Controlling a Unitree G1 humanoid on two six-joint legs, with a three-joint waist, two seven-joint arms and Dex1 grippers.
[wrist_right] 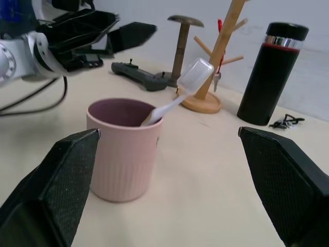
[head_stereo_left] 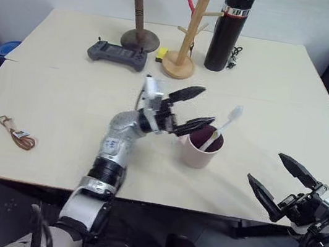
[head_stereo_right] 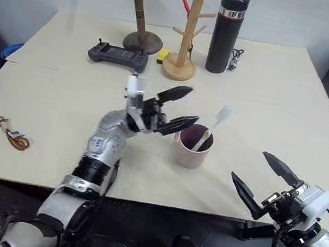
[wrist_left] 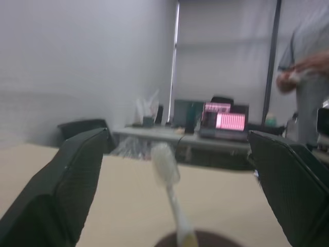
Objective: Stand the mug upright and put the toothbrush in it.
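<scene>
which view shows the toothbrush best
The right wrist view: the toothbrush is close and sharp, leaning in the upright mug, head up. Both eye views show it smaller, from above, beside the open left gripper. The left wrist view catches its blurred head and neck rising from the mug's rim.

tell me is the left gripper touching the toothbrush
Apart. In the left wrist view the left gripper stands wide open, and the toothbrush rises from the mug with bare table showing between it and each finger.
</scene>
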